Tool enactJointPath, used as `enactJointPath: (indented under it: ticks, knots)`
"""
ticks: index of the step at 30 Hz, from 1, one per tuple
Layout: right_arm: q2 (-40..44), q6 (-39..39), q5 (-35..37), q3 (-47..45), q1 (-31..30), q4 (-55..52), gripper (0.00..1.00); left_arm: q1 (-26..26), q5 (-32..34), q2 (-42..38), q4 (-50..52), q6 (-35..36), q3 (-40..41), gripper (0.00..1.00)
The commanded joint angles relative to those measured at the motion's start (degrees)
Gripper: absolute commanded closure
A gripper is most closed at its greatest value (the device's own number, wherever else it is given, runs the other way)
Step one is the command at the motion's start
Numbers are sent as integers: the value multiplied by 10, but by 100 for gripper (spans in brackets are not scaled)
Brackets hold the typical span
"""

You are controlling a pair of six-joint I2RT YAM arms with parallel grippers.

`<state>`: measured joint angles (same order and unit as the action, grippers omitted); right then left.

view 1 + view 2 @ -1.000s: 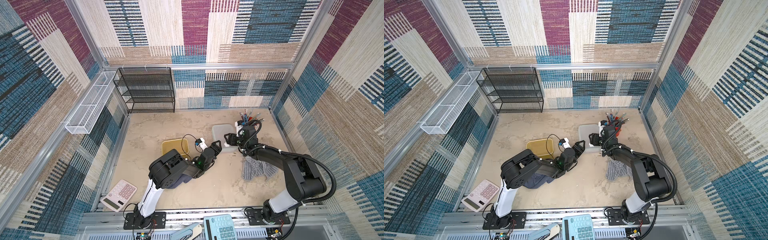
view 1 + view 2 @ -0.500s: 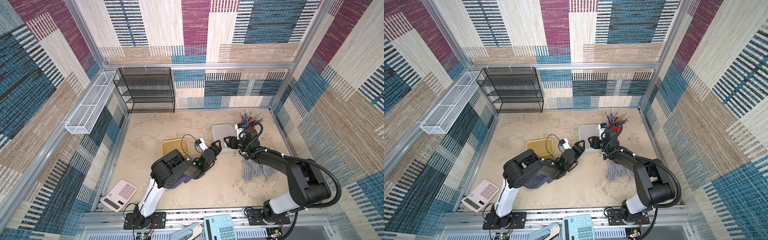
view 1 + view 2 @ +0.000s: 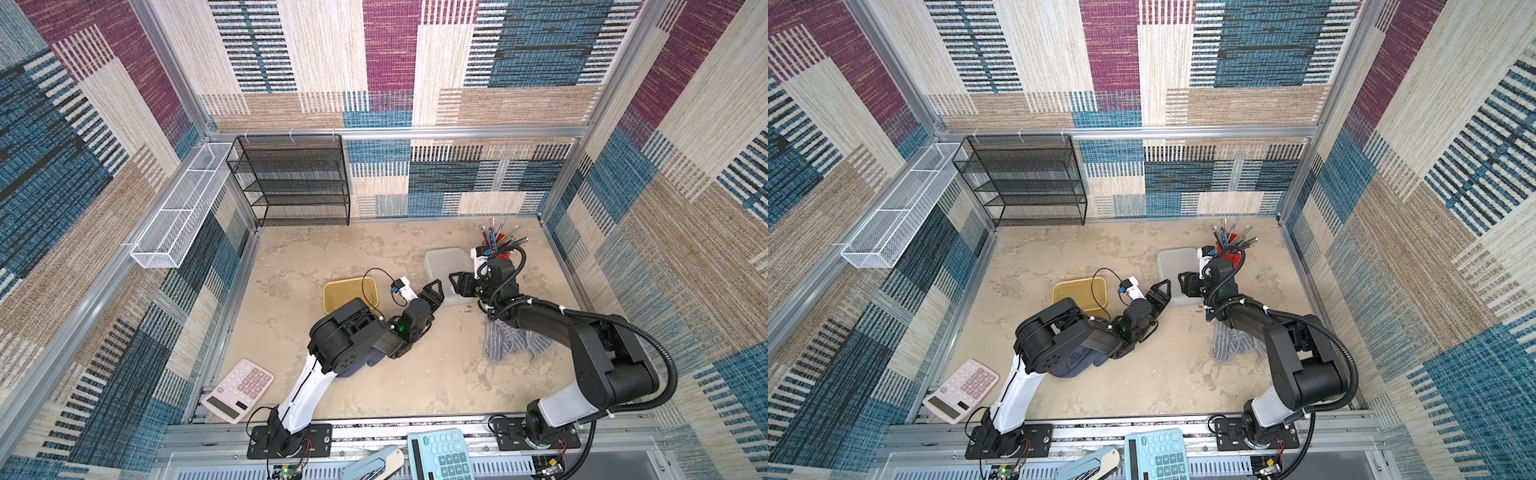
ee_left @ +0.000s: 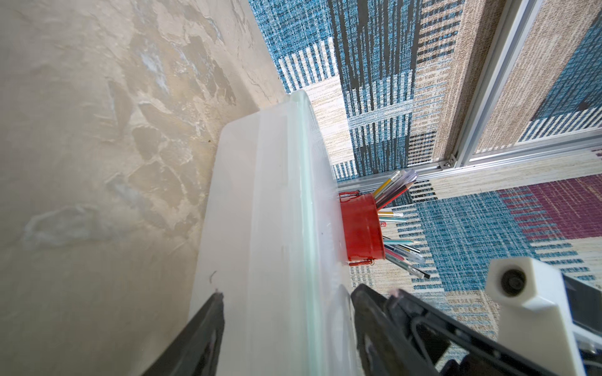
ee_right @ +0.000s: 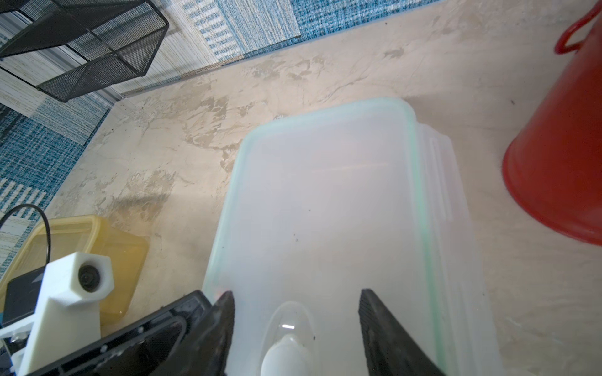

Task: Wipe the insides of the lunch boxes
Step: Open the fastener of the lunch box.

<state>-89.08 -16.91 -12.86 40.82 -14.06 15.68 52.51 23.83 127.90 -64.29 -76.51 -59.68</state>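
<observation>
The clear frosted lunch box (image 3: 442, 262) stands lidded at the back right, and the amber lunch box (image 3: 345, 291) sits to its left, also lidded. My left gripper (image 3: 436, 291) is turned on its side at the clear box's near end. In the left wrist view its jaws (image 4: 286, 296) are open, one finger low in front of the end wall and one above the lid. My right gripper (image 3: 455, 284) hovers over the same end. The right wrist view shows it open (image 5: 294, 299), with the lid's oval tab (image 5: 286, 335) untouched between its fingers.
A red pencil cup (image 3: 500, 241) stands just right of the clear box. A grey striped cloth (image 3: 511, 345) lies under the right arm and a dark blue cloth (image 3: 361, 365) under the left. A pink calculator (image 3: 239, 390) lies front left and a black mesh shelf (image 3: 299, 183) stands at the back.
The right gripper has shifted slightly nearer along the clear box's lid. Both grippers' jaws look a little narrower. The left arm has barely moved.
</observation>
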Motion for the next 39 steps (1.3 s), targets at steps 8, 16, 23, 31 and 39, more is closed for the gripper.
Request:
enactJointPath:
  ticks: [8,16,23,31,39]
  knots:
    - [-21,-33,-1,-48,-1,-80,39,1,-1,5,-70,8,-14,45]
    - [-20,-44,-1,-68,0,-67,40,1,-9,5,-91,12,-19,53]
    - [-26,-51,-1,-75,-2,-59,41,0,-12,4,-107,7,-11,59]
    - [-30,-52,5,-77,-6,-59,41,0,-10,3,-97,-1,-11,74]
    - [-30,-54,6,-75,-7,-59,41,0,-1,-8,-98,-3,5,77]
